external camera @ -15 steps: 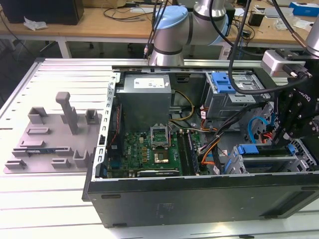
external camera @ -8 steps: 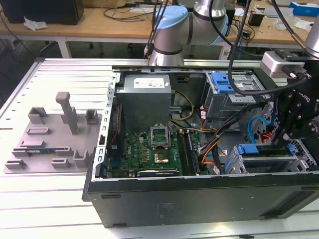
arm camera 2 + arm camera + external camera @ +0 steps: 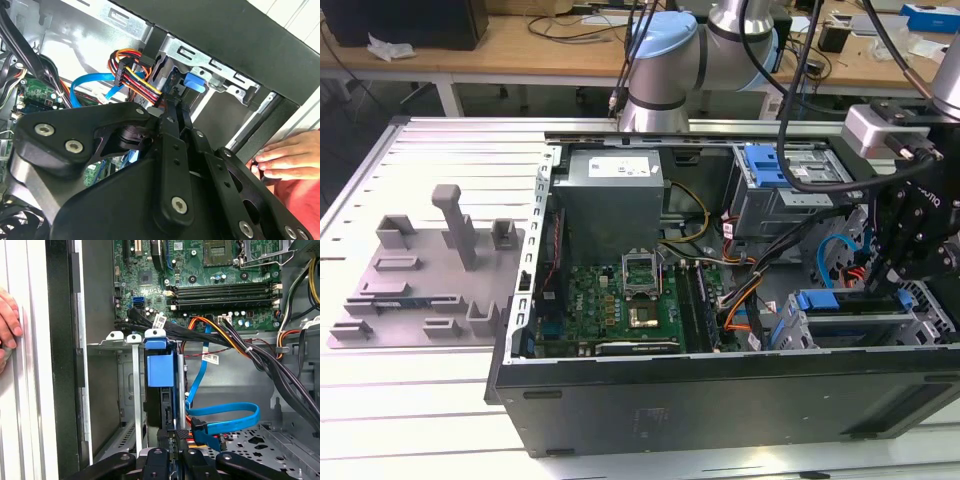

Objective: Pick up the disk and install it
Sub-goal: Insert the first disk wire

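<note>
1. We see the fingers (image 3: 170, 125) drawn together with almost no gap and most likely something between them; their tips sit right at the near edge of the disk (image 3: 160, 372), and we cannot tell whether they press on it.
2. The disk stands on edge in a slot of the metal drive cage (image 3: 127, 390), its blue rails and blue tab showing; in the exterior view the disk (image 3: 830, 300) lies in the cage at the near corner of the computer case (image 3: 720, 400), on the exterior view's right, under the black wrist of the robot arm (image 3: 670, 60).
3. Just beside the cage a flat blue cable (image 3: 225, 415) loops across the case floor; a bundle of orange, red, yellow and black wires (image 3: 135, 75) runs down next to the disk.
4. Beyond the cables we find the green circuit board (image 3: 220, 270) with its empty processor socket and memory slots; the grey power supply box (image 3: 610, 200) sits behind it, and a second cage with a blue piece (image 3: 770, 165) stands at the far corner.
5. The case lies on its side, open at the top, on the grooved metal worktop (image 3: 420, 160).
6. A person's hand (image 3: 285, 160) rests on the worktop right outside the case wall, near the drive cage.
7. Well apart, on the exterior view's left, a grey tray of holders (image 3: 420, 270) lies on the worktop.
</note>
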Available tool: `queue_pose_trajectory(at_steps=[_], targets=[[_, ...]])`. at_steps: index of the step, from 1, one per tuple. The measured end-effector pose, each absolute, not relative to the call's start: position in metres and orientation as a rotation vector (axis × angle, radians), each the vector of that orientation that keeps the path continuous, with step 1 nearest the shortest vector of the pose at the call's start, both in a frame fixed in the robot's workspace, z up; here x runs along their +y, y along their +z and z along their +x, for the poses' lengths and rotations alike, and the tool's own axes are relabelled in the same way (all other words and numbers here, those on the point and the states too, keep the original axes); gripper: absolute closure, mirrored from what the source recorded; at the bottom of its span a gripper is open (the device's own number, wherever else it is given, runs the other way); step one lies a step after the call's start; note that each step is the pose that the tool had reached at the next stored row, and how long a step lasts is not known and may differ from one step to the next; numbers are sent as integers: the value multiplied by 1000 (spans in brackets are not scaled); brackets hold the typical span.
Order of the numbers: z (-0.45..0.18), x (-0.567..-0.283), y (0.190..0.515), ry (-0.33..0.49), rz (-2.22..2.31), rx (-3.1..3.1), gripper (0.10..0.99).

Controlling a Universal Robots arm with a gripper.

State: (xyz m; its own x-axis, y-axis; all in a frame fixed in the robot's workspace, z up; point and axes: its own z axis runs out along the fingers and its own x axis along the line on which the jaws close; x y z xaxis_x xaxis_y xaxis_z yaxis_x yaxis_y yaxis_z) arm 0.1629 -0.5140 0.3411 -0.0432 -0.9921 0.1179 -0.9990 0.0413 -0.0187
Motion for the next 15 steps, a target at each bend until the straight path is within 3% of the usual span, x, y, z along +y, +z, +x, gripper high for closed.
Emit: queue_pose_trajectory(at_steps=[15], targets=[[163, -514, 343, 146, 2121, -2213, 918]])
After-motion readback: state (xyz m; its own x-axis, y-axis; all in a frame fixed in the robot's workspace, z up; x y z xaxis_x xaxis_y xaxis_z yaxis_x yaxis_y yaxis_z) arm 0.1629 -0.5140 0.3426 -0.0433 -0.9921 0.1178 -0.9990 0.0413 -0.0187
